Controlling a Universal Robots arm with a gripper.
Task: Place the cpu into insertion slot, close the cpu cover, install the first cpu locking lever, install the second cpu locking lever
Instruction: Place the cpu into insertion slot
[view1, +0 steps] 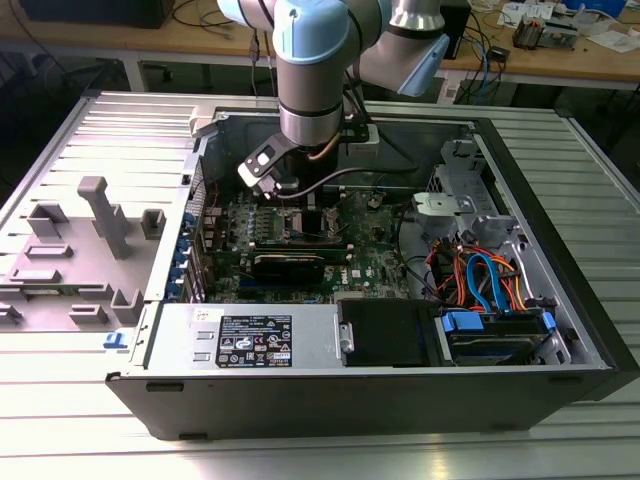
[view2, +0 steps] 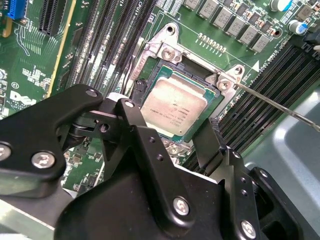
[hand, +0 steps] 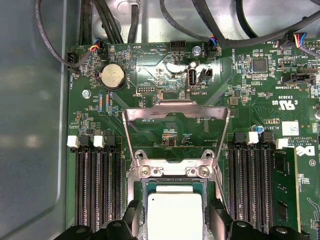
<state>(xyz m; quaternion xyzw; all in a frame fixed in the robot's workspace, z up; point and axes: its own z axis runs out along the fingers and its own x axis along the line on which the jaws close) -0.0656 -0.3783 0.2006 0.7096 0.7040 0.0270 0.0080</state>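
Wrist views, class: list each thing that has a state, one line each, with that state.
cpu, lying in the slot
cover, open, tilted up
lever, unlatched, sticking out
claw, astride the cpu

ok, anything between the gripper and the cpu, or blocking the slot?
Nothing visible. The cpu lies within the slot, its top bare, and the gripper hangs right over it. The cover stands open, tilted back off the slot.
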